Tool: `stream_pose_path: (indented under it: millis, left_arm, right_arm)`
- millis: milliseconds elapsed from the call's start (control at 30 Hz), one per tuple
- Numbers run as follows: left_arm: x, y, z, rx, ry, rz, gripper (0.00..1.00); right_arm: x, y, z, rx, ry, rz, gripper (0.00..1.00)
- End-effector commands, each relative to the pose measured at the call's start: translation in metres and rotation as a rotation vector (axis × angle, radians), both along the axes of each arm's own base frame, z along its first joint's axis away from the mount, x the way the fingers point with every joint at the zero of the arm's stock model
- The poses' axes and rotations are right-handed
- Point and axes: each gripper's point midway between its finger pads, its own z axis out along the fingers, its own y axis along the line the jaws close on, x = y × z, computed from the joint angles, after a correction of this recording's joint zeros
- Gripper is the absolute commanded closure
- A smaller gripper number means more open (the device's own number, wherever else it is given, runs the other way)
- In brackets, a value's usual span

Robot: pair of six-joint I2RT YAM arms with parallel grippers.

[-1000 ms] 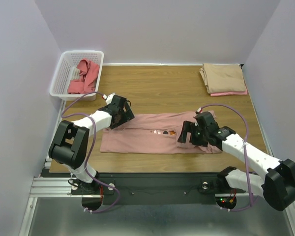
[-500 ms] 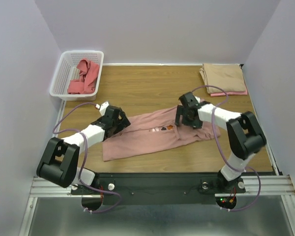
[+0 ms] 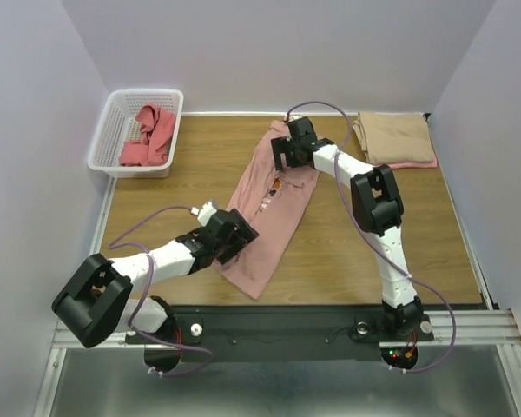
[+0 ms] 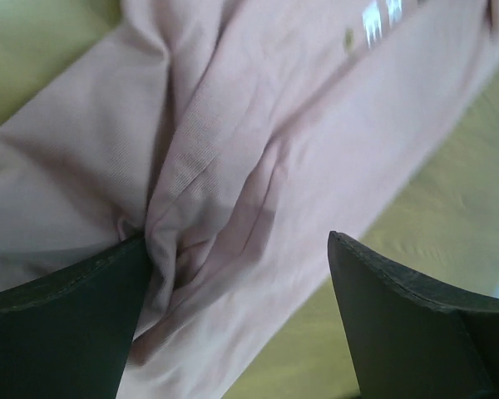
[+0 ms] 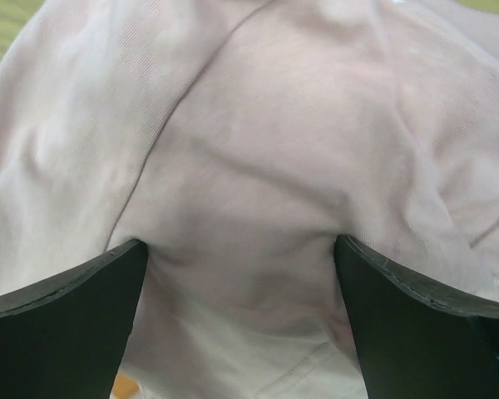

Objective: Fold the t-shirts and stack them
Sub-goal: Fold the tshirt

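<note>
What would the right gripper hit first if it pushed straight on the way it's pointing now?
The dusty pink cotton t-shirt: fabric fills the view between the open jaws of the right gripper, right at the tips. The wooden table probably lies just beneath, though depth is hard to judge.

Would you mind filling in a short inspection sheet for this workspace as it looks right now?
Surface: wooden table, no damage seen.
Job's things: dusty pink t-shirt folded lengthwise, lying diagonally mid-table; tan t-shirt folded on a pink t-shirt in the far right corner; coral-red t-shirt crumpled in the white basket.
Clutter: nothing seen.
Grippers: left gripper at the dusty pink t-shirt's near end and right gripper at its far end, both open with cloth bunched between the fingers.
Cables: purple cables loop along both arms.
Surroundings: plain walls on three sides; metal rail at the near edge.
</note>
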Motion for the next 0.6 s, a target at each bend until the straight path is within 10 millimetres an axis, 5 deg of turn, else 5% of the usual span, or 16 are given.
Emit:
stream_pose_path:
  millis: [0,100,133,167,233,267,367,567]
  left_arm:
    - [-0.097,-0.008,-0.050,-0.005,0.352,-0.024,0.02]
    - [-0.106,-0.036,-0.036,-0.063,0.352,-0.055,0.02]
    - [-0.117,-0.047,-0.034,-0.067,0.356,-0.093,0.02]
    - [-0.120,-0.054,-0.031,-0.077,0.353,-0.106,0.02]
    - [-0.130,-0.070,-0.029,-0.076,0.360,-0.147,0.02]
    - [-0.133,-0.072,-0.033,-0.057,0.372,-0.160,0.02]
    - [-0.135,-0.086,-0.028,-0.050,0.358,-0.206,0.02]
    - [-0.108,-0.112,0.022,-0.024,0.198,-0.248,0.02]
  right_arm:
    - [-0.016,0.022,-0.083,0.001,0.147,0.217,0.00]
    - [0.011,0.037,-0.080,0.027,0.089,0.222,0.00]
    - [0.015,0.035,-0.099,0.023,0.106,0.203,0.00]
    - [0.036,0.043,-0.079,0.056,0.043,0.190,0.00]
    - [0.045,0.044,-0.086,0.110,0.058,0.155,0.00]
    - [0.055,0.048,-0.072,0.143,0.029,0.143,0.00]
    - [0.060,0.052,-0.055,0.172,0.004,0.160,0.00]
    - [0.063,0.044,-0.011,0.128,-0.070,0.171,0.00]
